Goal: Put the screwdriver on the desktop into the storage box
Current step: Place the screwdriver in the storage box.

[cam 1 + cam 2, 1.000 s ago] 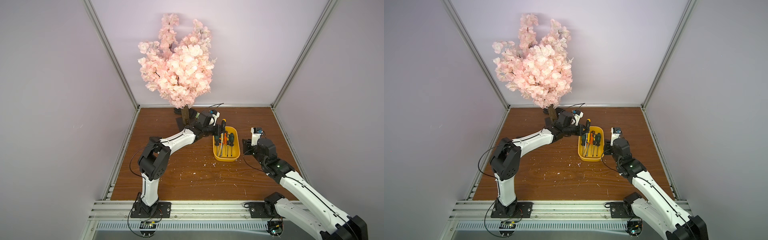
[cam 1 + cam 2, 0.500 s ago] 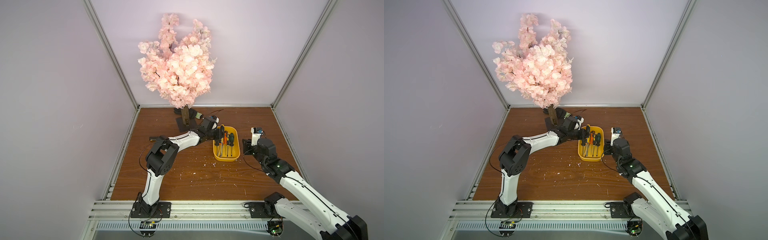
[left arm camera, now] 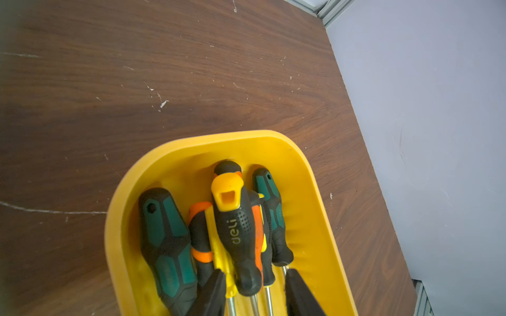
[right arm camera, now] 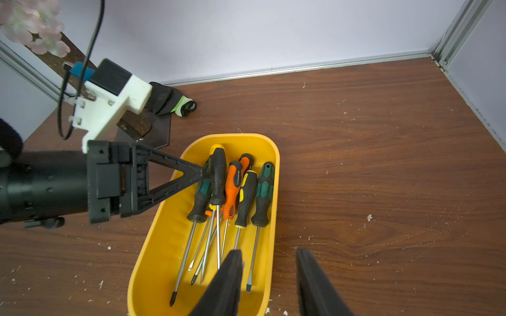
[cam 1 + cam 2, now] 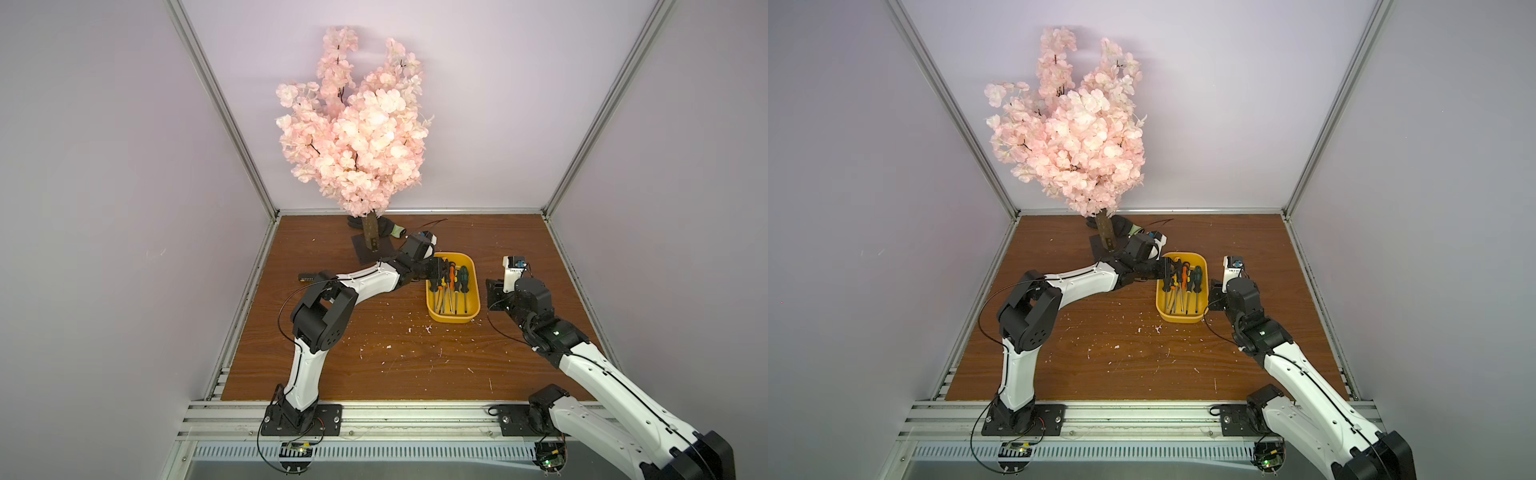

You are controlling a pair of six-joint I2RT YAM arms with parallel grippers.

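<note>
The step in hand looks like the let-go. The left hand (image 3: 254, 273) hangs over the yellow plastic storage box with rounded corners (image 3: 186, 167). Its jaws are spread to either side of the black-and-yellow-handled screwdriver (image 3: 235, 229), with a gap showing on at least one side. That screwdriver lies inside the box, on top of the green-and-black and orange-and-black ones, handle toward the box's far end.

To finish cleanly, the jaws should probably widen a little more and the hand rise straight up. A sideways pull could catch the handle and roll it, or drag the light box across the reddish-brown wood-grain bench (image 3: 191, 68).

The right hand (image 4: 268, 253) is spread and empty, raised beside the box's right side. It sits well to steady the box if it shifts.

A slim dark object (image 5: 309, 276) lies on the bench beside the left arm; what it is cannot be told.

The black handle reads "deli" in yellow. The print on the orange handle is too small to read.
</note>
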